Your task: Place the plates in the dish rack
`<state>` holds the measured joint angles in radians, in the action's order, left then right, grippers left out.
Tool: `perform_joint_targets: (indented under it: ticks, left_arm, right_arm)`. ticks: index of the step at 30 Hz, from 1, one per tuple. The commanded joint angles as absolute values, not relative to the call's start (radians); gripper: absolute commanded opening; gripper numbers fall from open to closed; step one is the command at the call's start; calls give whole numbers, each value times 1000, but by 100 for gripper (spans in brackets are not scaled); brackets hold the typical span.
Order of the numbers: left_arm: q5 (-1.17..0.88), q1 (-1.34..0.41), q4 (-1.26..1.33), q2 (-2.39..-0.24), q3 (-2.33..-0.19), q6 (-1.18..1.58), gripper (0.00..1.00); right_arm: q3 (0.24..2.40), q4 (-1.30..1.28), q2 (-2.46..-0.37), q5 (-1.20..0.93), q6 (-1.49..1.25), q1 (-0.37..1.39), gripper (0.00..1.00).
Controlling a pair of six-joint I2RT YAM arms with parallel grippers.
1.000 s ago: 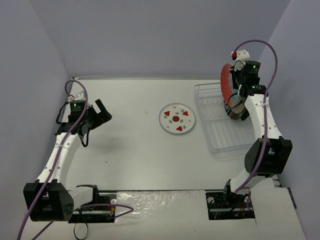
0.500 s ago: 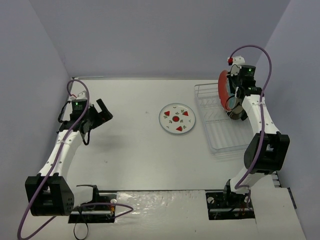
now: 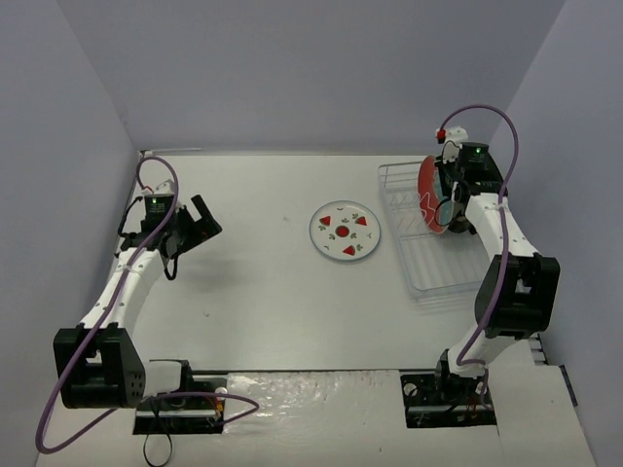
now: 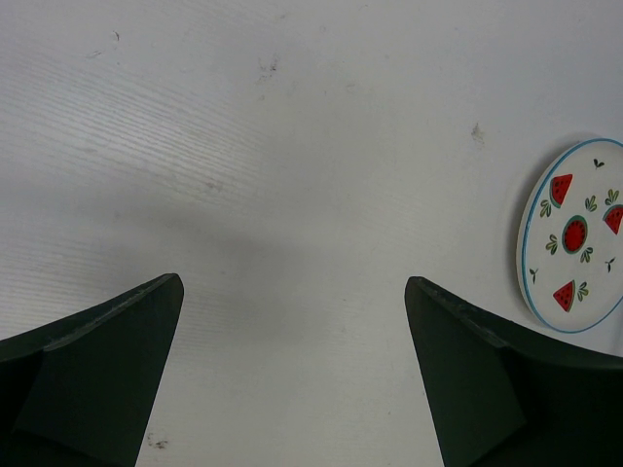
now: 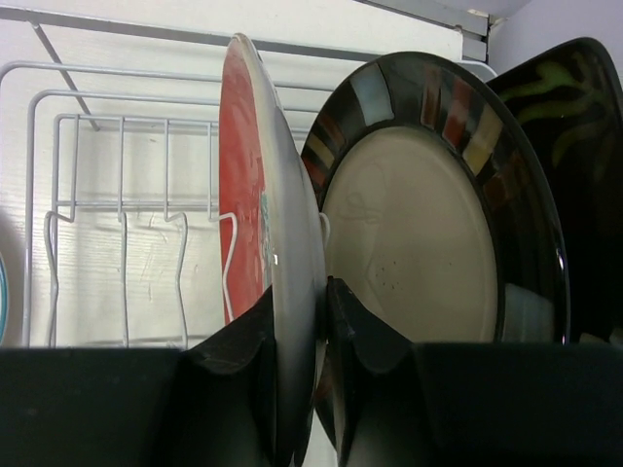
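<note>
My right pincer [image 5: 300, 321] grips the red floral plate [image 5: 248, 185] upright in the dish rack [image 3: 419, 272]; that wrist view shows the black-rimmed plate [image 5: 419, 214] just beside it; my left pincer [image 4: 292, 321] gapes empty, watermelon plate [image 4: 574, 238] flat on the desk [image 3: 253, 292]

The red plate [image 5: 255, 195] and black-rimmed plate [image 5: 419, 233] appeared as glossy glazed ceramic. The dish rack [image 3: 428, 272] was smooth white-coated wire. The table [image 4: 292, 146] was matt white, finely ridged.

Red plate [image 5: 245, 195] upright in dish rack [image 3: 428, 259]
</note>
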<state>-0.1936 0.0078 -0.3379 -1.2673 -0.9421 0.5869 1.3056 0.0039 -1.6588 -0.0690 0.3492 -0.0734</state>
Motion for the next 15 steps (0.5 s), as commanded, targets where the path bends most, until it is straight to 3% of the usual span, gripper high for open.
perform_joint_targets:
  ticks: [1, 3, 5, 7, 12, 15]
  left_arm:
    - [-201, 13, -280, -1256, -975, 595, 97]
    - [-202, 13, -278, -1263, -977, 596, 97]
    - [-205, 14, -275, -1270, -980, 598, 97]
    - [-219, 13, -268, -1285, -986, 602, 97]
    - [-250, 11, -250, -1307, -991, 607, 97]
    - [-262, 11, -261, -1328, -1004, 601, 97]
  right_arm:
    - [1329, 186, -1595, -72, 342, -81, 29]
    - [1322, 184, -1579, -73, 329, -81, 52]
    - [1321, 186, -1571, -74, 320, -81, 61]
    - [1320, 187, -1548, -72, 312, -81, 77]
    - [1331, 202, -1514, -26, 290, -81, 97]
    - [1350, 225, -1484, 45, 263, -81, 100]
